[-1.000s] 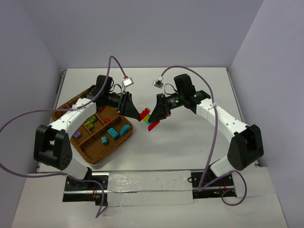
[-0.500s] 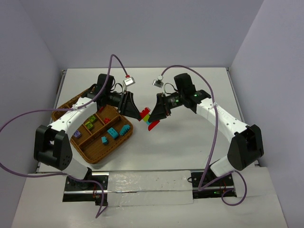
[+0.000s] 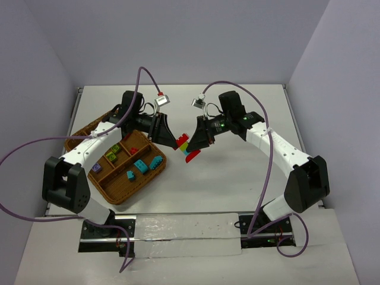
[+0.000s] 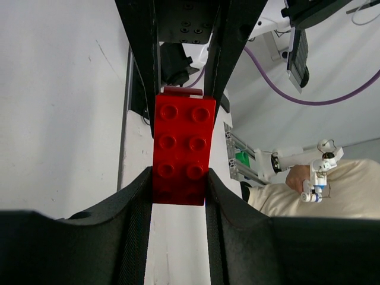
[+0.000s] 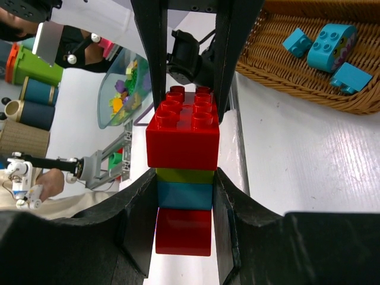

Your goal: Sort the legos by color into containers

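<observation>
A short lego stack [image 3: 190,153] hangs above the table between my two grippers. In the right wrist view it reads red [image 5: 184,136], yellow-green, teal [image 5: 185,196], red. My right gripper [image 5: 185,190] is shut on its yellow-green and teal middle, also seen from above [image 3: 193,144]. My left gripper [image 4: 178,190] is shut on the red end brick [image 4: 183,148] and meets the stack from the left [image 3: 178,142]. The wicker tray [image 3: 127,191] lies at the left, with teal bricks [image 3: 141,166] in its near compartment and green and purple bricks [image 3: 113,153] in another.
The tray's rim [image 5: 285,71] and its teal bricks [image 5: 329,44] show just right of the stack in the right wrist view. White table surface lies under the stack. Purple cables loop from both arms.
The right gripper stays clamped on the stack; the left has just closed on it. The left wrist has shifted very slightly; the stack is in almost the same place.
</observation>
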Action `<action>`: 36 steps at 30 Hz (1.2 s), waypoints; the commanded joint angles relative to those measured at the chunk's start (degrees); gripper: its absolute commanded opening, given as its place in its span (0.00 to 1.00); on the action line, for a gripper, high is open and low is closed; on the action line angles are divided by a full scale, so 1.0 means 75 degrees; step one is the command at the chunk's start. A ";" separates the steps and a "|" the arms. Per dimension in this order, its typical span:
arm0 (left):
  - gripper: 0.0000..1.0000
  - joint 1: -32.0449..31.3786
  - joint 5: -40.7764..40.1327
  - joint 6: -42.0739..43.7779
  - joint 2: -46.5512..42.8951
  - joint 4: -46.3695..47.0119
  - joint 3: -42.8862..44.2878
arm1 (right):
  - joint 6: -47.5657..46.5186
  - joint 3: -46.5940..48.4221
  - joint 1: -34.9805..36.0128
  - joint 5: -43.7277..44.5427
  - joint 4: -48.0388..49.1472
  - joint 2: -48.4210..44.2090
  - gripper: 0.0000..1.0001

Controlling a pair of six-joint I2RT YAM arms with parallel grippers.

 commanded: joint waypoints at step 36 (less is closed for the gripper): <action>0.00 0.2628 -1.0638 -0.2760 0.0071 -0.2057 -0.0002 | 0.1494 -0.0292 -0.0680 0.5975 -0.0163 -0.0412 0.00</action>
